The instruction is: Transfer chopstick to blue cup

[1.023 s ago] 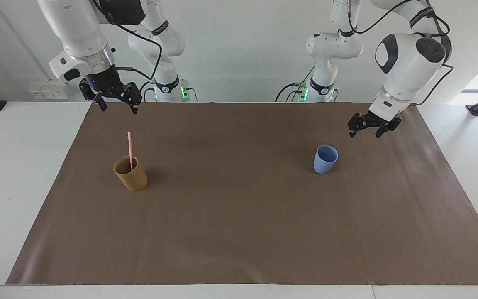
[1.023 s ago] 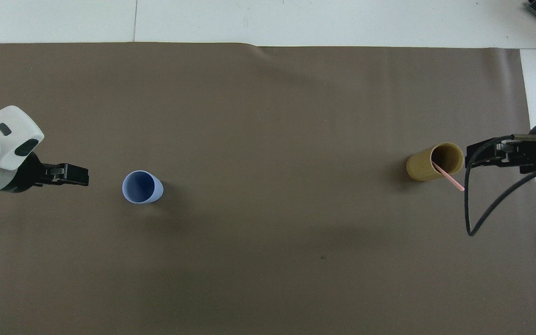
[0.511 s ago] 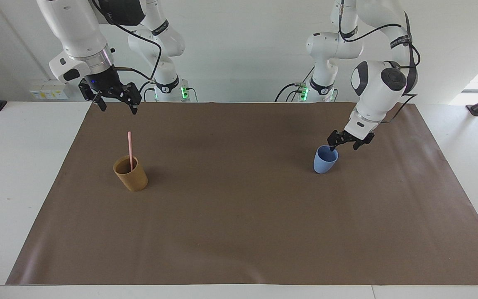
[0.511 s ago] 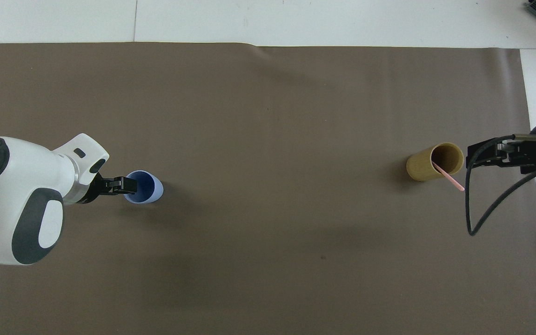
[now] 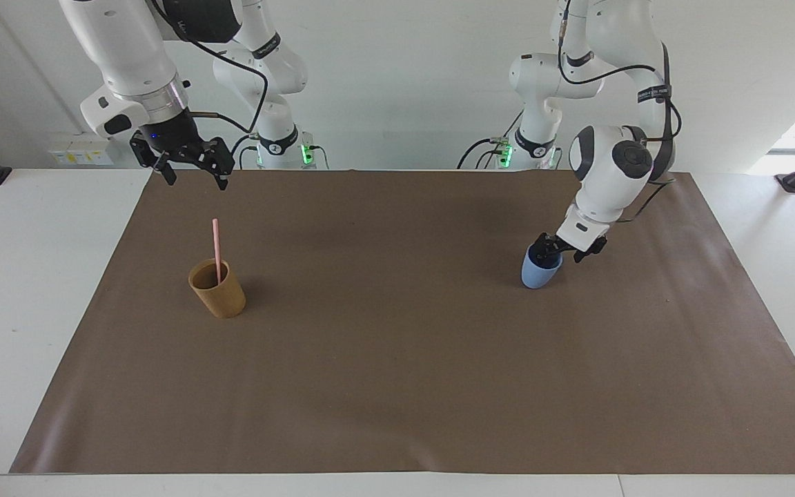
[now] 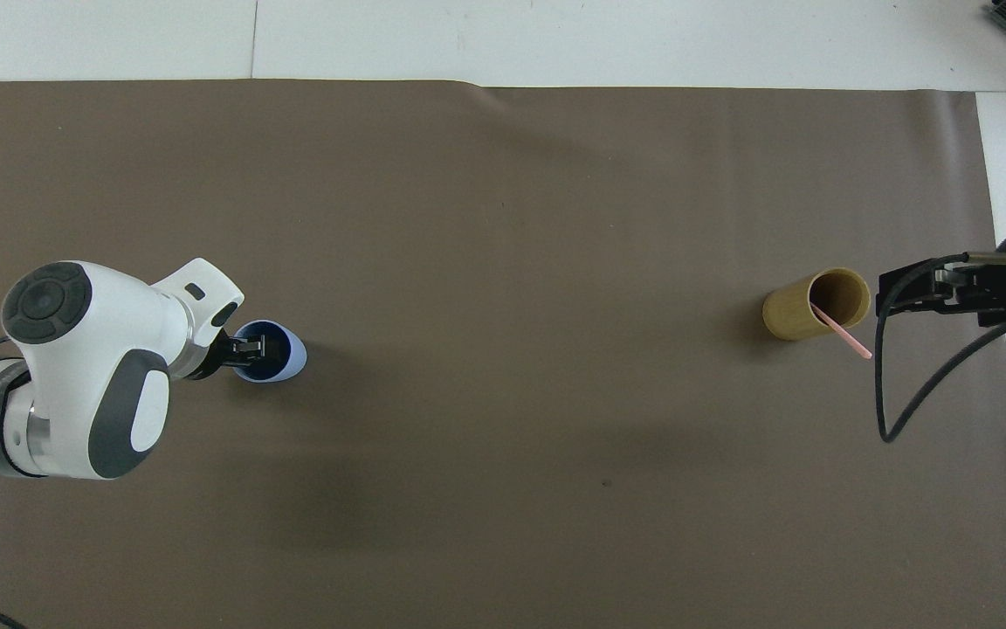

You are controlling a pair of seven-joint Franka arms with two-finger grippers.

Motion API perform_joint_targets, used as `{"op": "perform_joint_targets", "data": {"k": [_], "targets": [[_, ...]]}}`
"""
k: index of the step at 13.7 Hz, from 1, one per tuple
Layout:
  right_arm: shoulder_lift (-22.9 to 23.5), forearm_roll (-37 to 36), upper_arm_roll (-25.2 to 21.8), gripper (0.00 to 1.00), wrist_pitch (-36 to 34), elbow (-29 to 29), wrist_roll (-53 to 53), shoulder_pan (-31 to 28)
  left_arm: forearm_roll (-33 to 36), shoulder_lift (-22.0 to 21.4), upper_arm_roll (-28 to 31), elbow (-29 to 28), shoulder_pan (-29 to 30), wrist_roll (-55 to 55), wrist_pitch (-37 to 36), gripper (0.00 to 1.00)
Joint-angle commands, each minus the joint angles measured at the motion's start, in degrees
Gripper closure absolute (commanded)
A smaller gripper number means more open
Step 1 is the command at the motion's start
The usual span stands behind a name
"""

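The pale pink chopstick (image 5: 217, 245) stands in the tan-brown cup (image 5: 219, 295) toward the right arm's end of the table; it also shows in the overhead view (image 6: 845, 333), leaning out of that cup (image 6: 793, 316). My right gripper (image 5: 194, 174) (image 6: 892, 295) is open and empty, up in the air above and beside the tan cup. The blue cup (image 5: 534, 277) stands upright toward the left arm's end. My left gripper (image 5: 557, 252) is open at its rim, one finger inside the cup and one outside. It covers part of the cup (image 6: 295, 356) from above.
A brown mat (image 5: 397, 373) covers most of the white table (image 5: 32, 290). The two cups stand far apart on it.
My left gripper has come down and across from beside the blue cup onto its rim. The right gripper, the tan cup and the chopstick have stayed put.
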Motion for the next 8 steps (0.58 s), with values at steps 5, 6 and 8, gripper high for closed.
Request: {"op": "perform_joint_targets", "data": {"k": [5, 6, 8], "targets": [[-0.86, 1.34, 0.02, 0.0, 0.82, -1.54, -1.57, -0.82, 0.18, 1.41, 1.1, 4.1, -2.44, 0.29, -0.24, 1.0], [-0.95, 1.34, 0.02, 0.0, 0.82, -1.54, -1.57, -0.82, 0.27, 1.41, 1.18, 4.9, -2.35, 0.38, -0.41, 1.0], [-0.95, 1.34, 0.02, 0.0, 0.82, -1.54, -1.57, -0.82, 1.05, 1.15, 1.27, 8.57, -2.35, 0.2, -3.38, 1.0]]}}
